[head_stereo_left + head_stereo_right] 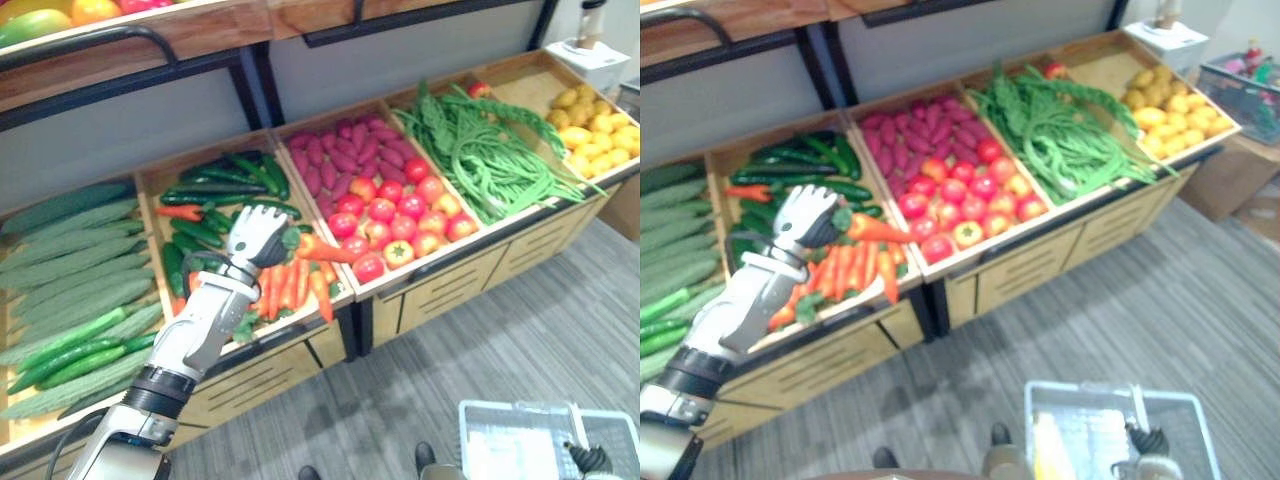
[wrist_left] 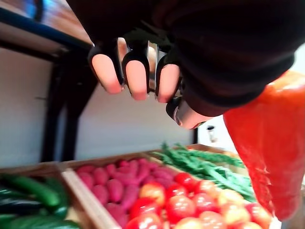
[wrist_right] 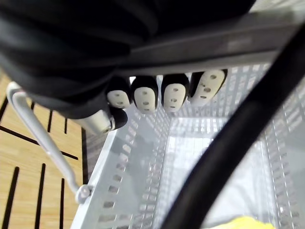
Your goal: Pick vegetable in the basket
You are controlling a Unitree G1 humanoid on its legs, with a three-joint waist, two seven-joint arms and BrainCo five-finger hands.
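My left hand point(image 1: 258, 235) is raised just above the carrot bin point(image 1: 290, 290), shut on an orange carrot point(image 1: 325, 252) that sticks out to its right. The left wrist view shows that carrot point(image 2: 271, 143) beside the curled fingers point(image 2: 136, 76). A white wire basket point(image 1: 520, 440) hangs low at the right, over the floor. My right hand point(image 1: 1150, 440) grips it from above. In the right wrist view its fingers point(image 3: 157, 93) curl round the basket's light handle point(image 3: 228, 45), with the mesh basket point(image 3: 143, 176) below.
The wooden stand holds bins of bitter gourds point(image 1: 75, 270), dark cucumbers point(image 1: 215, 185), purple sweet potatoes point(image 1: 345, 150), tomatoes point(image 1: 400, 215), green beans point(image 1: 490, 150) and yellow fruit point(image 1: 595, 130). A shelf point(image 1: 130, 35) runs above. Grey floor point(image 1: 520, 320) lies in front.
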